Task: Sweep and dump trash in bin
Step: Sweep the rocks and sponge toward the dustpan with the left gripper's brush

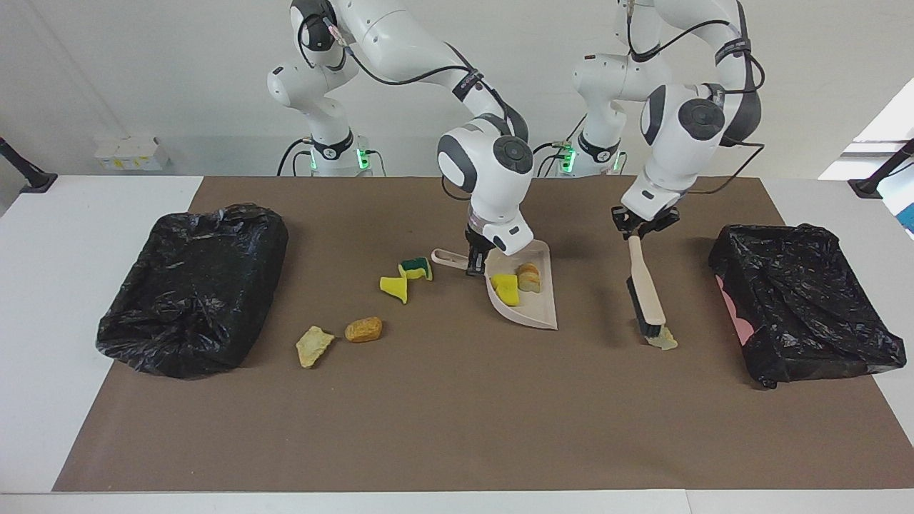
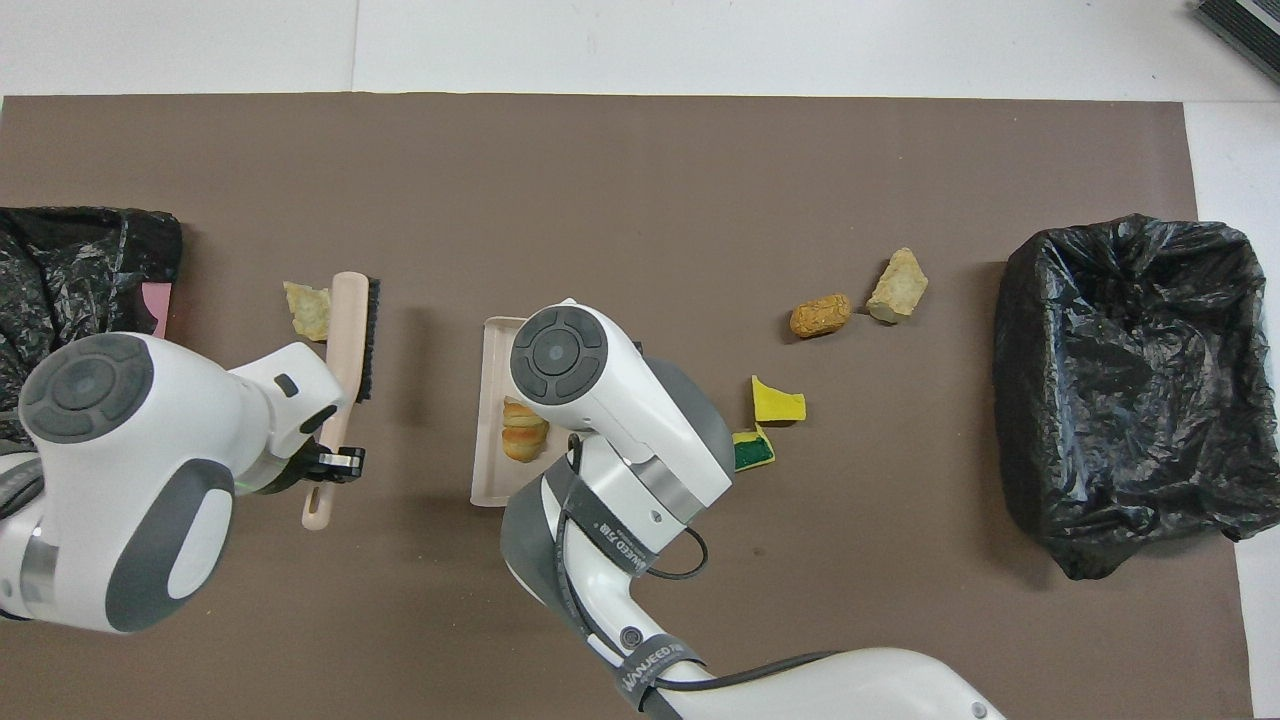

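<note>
The left claw (image 1: 645, 223) is clamped on the brush (image 1: 646, 293), whose bristles hang above a tan scrap (image 1: 664, 340) near the black-lined bin (image 1: 807, 300) at its end of the bench. The right claw (image 1: 477, 258) pinches the dustpan (image 1: 532, 314) handle; the pan holds two scraps (image 1: 517, 282). Four scraps (image 1: 371, 303) lie loose on open mat beside the other bin (image 1: 193, 285).

You have a brown mat (image 1: 457, 428) spread over the white table (image 1: 43, 300). On the ledge by the wall sits a small white box with yellow marks (image 1: 132, 152). A black post base (image 1: 32, 180) stands at one table corner, another (image 1: 867, 187) at the corner across.
</note>
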